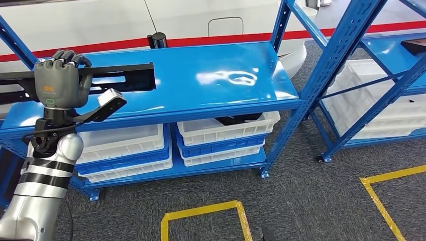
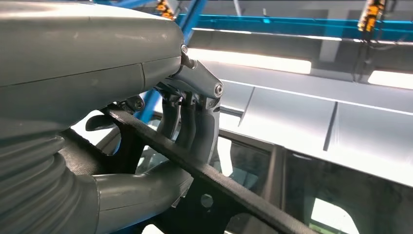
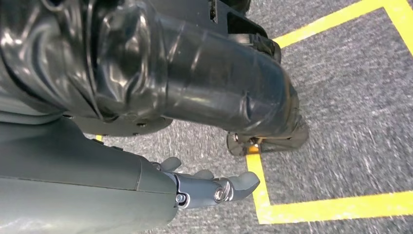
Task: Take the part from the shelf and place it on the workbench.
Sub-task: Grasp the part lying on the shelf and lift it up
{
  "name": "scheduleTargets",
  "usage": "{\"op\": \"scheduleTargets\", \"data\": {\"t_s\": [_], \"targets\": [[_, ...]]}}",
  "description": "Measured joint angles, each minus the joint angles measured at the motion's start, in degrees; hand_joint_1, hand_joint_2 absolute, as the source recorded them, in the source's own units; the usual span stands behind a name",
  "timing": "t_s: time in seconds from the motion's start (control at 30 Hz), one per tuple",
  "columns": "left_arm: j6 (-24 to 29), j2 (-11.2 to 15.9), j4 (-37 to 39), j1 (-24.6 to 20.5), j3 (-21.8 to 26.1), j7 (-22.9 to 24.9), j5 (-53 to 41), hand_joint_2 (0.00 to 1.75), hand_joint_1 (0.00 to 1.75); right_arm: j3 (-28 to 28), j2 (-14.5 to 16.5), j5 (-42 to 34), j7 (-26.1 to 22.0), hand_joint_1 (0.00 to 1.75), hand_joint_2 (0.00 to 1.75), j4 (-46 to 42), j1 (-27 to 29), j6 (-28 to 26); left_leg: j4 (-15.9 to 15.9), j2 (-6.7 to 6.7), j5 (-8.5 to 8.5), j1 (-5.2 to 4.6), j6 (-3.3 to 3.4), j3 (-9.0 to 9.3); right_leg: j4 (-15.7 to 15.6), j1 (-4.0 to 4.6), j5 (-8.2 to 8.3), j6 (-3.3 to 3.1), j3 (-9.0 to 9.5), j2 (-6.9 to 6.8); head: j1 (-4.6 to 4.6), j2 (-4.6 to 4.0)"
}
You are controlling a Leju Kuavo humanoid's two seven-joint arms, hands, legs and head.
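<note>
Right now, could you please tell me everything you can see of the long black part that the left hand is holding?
The black part is a long, flat bar with elongated cut-outs, matte and plastic-looking. It lies roughly level along the top of the blue shelf, its far end running out past the picture's left edge. The left hand grips it, fingers curled over its upper edge. In the left wrist view its thin edge crosses under the fingers. Whether it rests on the shelf or is lifted is unclear.

A workshop or factory floor: blue steel shelving (image 1: 201, 100) (stacked white bins (image 1: 226, 135) below) and yellow floor tape (image 1: 201, 211).
</note>
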Motion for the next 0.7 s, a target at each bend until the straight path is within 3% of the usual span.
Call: {"op": "scheduleTargets", "data": {"t_s": [0.07, 0.13, 0.17, 0.23, 0.3, 0.37, 0.4, 0.43, 0.5, 0.53, 0.57, 0.63, 0.67, 0.7], "targets": [[0.0, 0.03, -0.36, -0.41, -0.01, 0.01, -0.04, 1.75, 1.75, -0.32, -0.05, -0.03, -0.07, 0.0, 0.0, 0.01, -0.03, 0.0, -0.25, 0.2, 1.23, 0.04, 1.35, -1.25, 3.18, -0.01, -2.9, -0.32, -1.75, -0.02, 0.13, 0.0], [-0.01, 0.1, -0.58, -0.79, 0.0, 0.05, -0.07, 1.75, 1.75, -0.58, -0.1, -0.05, -0.14, 0.0, 0.0, 0.01, -0.1, 0.0, -0.22, 0.25, 2.47, -0.08, 2.04, -2.87, 10.43, -0.01, -7.68, -1.02, -4.15, -0.02, 0.25, 0.0], [-0.04, 0.13, -0.62, -0.87, 0.0, 0.07, -0.07, 1.75, 1.75, -0.67, -0.12, -0.05, -0.15, 0.0, 0.0, 0.01, -0.13, 0.0, -0.21, 0.25, 3.1, -0.15, 2.15, -3.69, 14.04, 0.0, -9.23, -1.04, -4.98, -0.02, 0.26, 0.0], [-0.12, 0.13, -0.63, -0.93, -0.01, 0.08, -0.11, 1.75, 1.75, -0.79, -0.17, -0.05, -0.16, 0.0, 0.0, 0.01, -0.21, 0.0, -0.18, 0.25, 4.36, -0.3, 2.13, -5.32, 16.57, 0.07, -9.22, -0.38, -4.32, -0.02, 0.26, 0.0], [-0.1, 0.16, -0.63, -1.05, -0.02, 0.08, -0.31, 1.75, 1.75, -0.91, -0.27, -0.05, -0.18, 0.0, 0.0, 0.0, -0.42, 0.0, -0.16, 0.25, 5.64, -0.38, 1.94, -6.8, 11.56, 0.37, -7.23, 0.03, 0.16, -0.02, 0.25, 0.0], [0.04, 0.21, -0.63, -1.32, 0.0, 0.09, -0.51, 1.75, 1.75, -1.03, -0.44, -0.03, -0.27, 0.0, 0.0, -0.02, -0.77, 0.0, -0.17, 0.29, 6.84, -0.52, 1.5, -7.81, 3.2, 0.96, -7.17, -0.6, 6.38, -0.13, 0.18, 0.0], [0.12, 0.24, -0.62, -1.51, 0.01, 0.09, -0.56, 1.75, 1.75, -1.08, -0.49, 0.0, -0.35, 0.0, 0.0, -0.03, -0.92, -0.02, -0.29, 0.34, 7.48, -0.54, 1.22, -8.04, 0.33, 1.2, -7.5, -0.96, 8.13, -0.17, 0.19, 0.0], [0.17, 0.26, -0.61, -1.71, 0.01, 0.09, -0.58, 1.75, 1.75, -1.1, -0.54, 0.04, -0.42, 0.0, 0.0, -0.03, -1.03, -0.04, -0.53, 0.4, 8.12, -0.54, 0.88, -8.18, -1.15, 1.37, -7.72, -1.21, 8.81, -0.21, 0.2, 0.0], [0.21, 0.28, -0.57, -2.05, -0.02, 0.09, -0.58, 1.75, 1.75, -1.18, -0.55, 0.16, -0.52, 0.0, 0.0, -0.02, -1.06, -0.12, -0.93, 0.39, 8.85, -0.41, 0.2, -8.39, -1.58, 1.05, -6.77, -1.68, 8.0, -0.24, 0.29, 0.0], [0.22, 0.32, -0.56, -2.19, -0.03, 0.09, -0.58, 1.75, 1.75, -1.23, -0.53, 0.21, -0.54, 0.0, 0.0, -0.01, -1.06, -0.14, -0.35, 0.34, 7.8, -0.34, -0.11, -8.75, -1.64, 0.78, -6.17, -2.12, 7.71, -0.3, 0.25, 0.0], [0.23, 0.36, -0.52, -2.3, -0.03, 0.09, -0.58, 1.75, 1.75, -1.28, -0.51, 0.25, -0.55, 0.0, 0.0, 0.0, -1.05, -0.15, 1.32, 0.29, 5.63, -0.27, -0.4, -9.33, -1.78, 0.47, -5.44, -2.55, 7.32, -0.36, 0.17, 0.0], [0.25, 0.46, -0.45, -2.46, -0.02, 0.09, -0.58, 1.75, 1.75, -1.35, -0.45, 0.28, -0.55, 0.0, 0.0, 0.01, -1.05, -0.16, 7.86, 0.26, -0.38, -0.08, -0.9, -10.91, -1.78, 0.27, -4.15, -3.05, 6.1, -0.43, 0.02, 0.0], [0.26, 0.47, -0.4, -2.48, -0.02, 0.09, -0.58, 1.75, 1.75, -1.37, -0.45, 0.29, -0.55, 0.0, 0.0, 0.01, -1.03, -0.16, 11.66, 0.27, -2.39, 0.02, -1.18, -11.52, -1.73, 0.25, -3.52, -3.04, 5.34, -0.44, -0.02, 0.0], [0.26, 0.48, -0.35, -2.49, -0.02, 0.09, -0.58, 1.75, 1.75, -1.39, -0.45, 0.3, -0.55, 0.0, 0.0, 0.01, -1.03, -0.16, 14.47, 0.27, -3.02, 0.14, -1.45, -11.63, -1.66, 0.21, -2.93, -2.93, 4.55, -0.45, -0.02, 0.0]]}}
